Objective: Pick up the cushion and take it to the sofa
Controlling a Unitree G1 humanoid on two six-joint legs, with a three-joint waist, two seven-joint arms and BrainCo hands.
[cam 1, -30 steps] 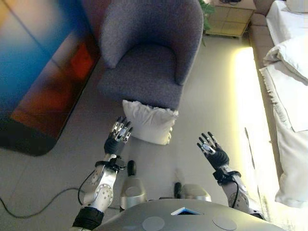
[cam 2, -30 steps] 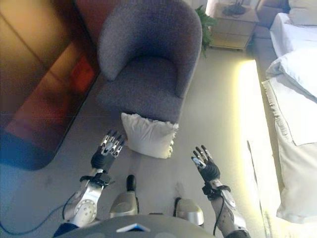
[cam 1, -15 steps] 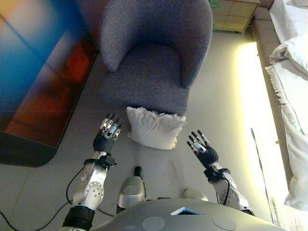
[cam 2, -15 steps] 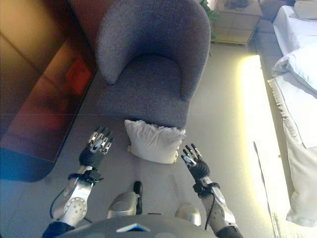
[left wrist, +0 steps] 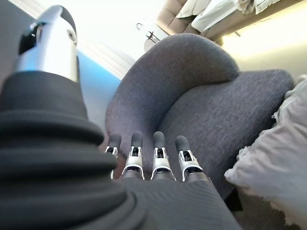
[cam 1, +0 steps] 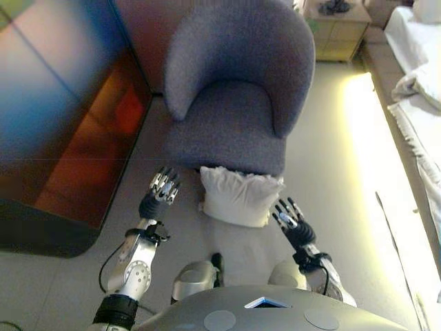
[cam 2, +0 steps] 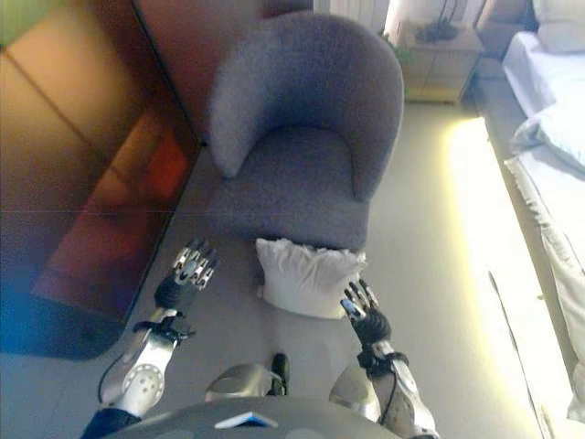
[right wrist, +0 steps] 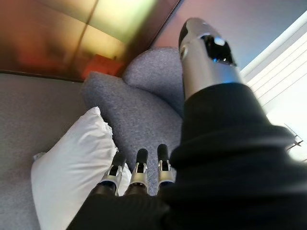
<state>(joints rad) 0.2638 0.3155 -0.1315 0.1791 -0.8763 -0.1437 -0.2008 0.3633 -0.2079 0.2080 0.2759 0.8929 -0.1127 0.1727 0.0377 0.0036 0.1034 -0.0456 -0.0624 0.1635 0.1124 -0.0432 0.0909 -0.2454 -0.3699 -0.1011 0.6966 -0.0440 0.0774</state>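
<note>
A white cushion (cam 1: 239, 195) stands on the floor, leaning against the front of a grey armchair (cam 1: 234, 89). It also shows in the right wrist view (right wrist: 67, 163) and the left wrist view (left wrist: 283, 158). My left hand (cam 1: 158, 196) is open, fingers straight, a little to the left of the cushion and apart from it. My right hand (cam 1: 293, 224) is open, close to the cushion's right lower corner; I cannot tell if it touches. Both hands are empty.
A dark glossy panel (cam 1: 62, 117) runs along the left. A bed with white bedding (cam 1: 420, 96) lies at the right. A wooden bedside cabinet (cam 1: 337, 27) stands at the back right, behind the armchair.
The camera has shifted, so the armchair and cushion sit further right. My right hand has come closer to the cushion's right side. Both hands stay open.
</note>
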